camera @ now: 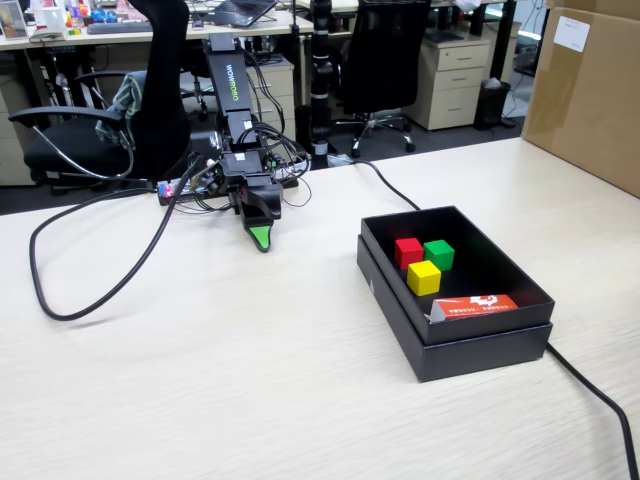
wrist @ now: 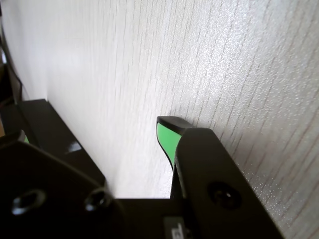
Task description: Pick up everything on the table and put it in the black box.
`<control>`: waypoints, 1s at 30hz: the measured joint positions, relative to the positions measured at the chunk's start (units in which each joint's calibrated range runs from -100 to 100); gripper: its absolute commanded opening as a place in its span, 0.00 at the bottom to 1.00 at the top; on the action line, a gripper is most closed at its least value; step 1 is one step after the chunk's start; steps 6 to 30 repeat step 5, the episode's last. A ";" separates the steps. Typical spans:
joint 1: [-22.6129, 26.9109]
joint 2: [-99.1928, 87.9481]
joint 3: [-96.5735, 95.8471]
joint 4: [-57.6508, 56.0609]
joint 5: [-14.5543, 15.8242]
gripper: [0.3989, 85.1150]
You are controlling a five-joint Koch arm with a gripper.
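Nearest the fixed camera: pale wood-grain laminate table (camera: pixel 200 380), bare across the front. A thick black cable (camera: pixel 70 290) loops over it on the left; a second black cable (camera: pixel 600 395) runs off the front right corner from behind the box.

Arm: black Koch hobby arm (camera: pixel 232 120) stands at the far edge of the table, left of centre in the fixed view, folded forward and down. Its gripper (camera: pixel 260 238) points at the table, the green-padded tip at or just above the surface. Nothing sits at the tip. In the wrist view the gripper (wrist: pixel 149 142) shows one green-faced jaw beside a black one, bare table between them; the jaws stand wide apart. No object is seen in its hold.

Container: shallow black rectangular cardboard box (camera: pixel 390 290), right of centre, seated in a slightly larger black tray or lid. Well apart from the gripper.

Contents, largest first: orange-red flat carton with white print (camera: pixel 475 305), lying against the near wall. Then three small cubes clustered near the middle: red cube (camera: pixel 407 250) and green cube (camera: pixel 439 252) side by side, yellow cube (camera: pixel 423 277) just in front, touching or almost touching both.
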 measured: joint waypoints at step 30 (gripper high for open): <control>0.00 0.00 0.00 0.00 0.00 0.59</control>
